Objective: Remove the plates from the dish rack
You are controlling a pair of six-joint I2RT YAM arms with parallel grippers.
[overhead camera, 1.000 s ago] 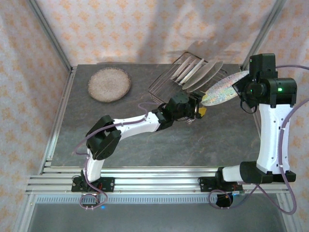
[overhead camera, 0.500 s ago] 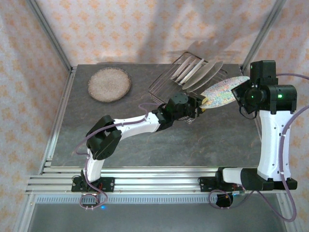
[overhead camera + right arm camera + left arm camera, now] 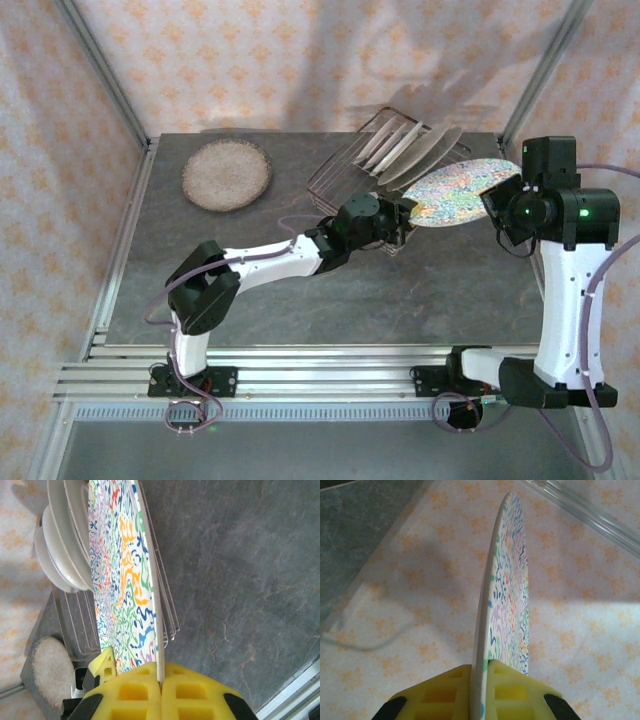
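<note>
Beside the dish rack (image 3: 345,165), outstretched left gripper (image 3: 480,677) and right gripper (image 3: 161,679) pinch floral plate (image 3: 462,187).

Open over the near and right-hand table (image 3: 440,290), and along the far edge between speckled plate (image 3: 227,174) and rack (image 3: 345,172). Barred mid-table by the left arm (image 3: 265,262), lying aslant from near left to the rack's near corner, and right of the rack by the floral plate (image 3: 455,188), bridging left gripper (image 3: 408,212) and right gripper (image 3: 498,190), pinched at both rims. Hemmed behind by the wall (image 3: 300,60), at the right by the upright right arm (image 3: 565,290).
</note>
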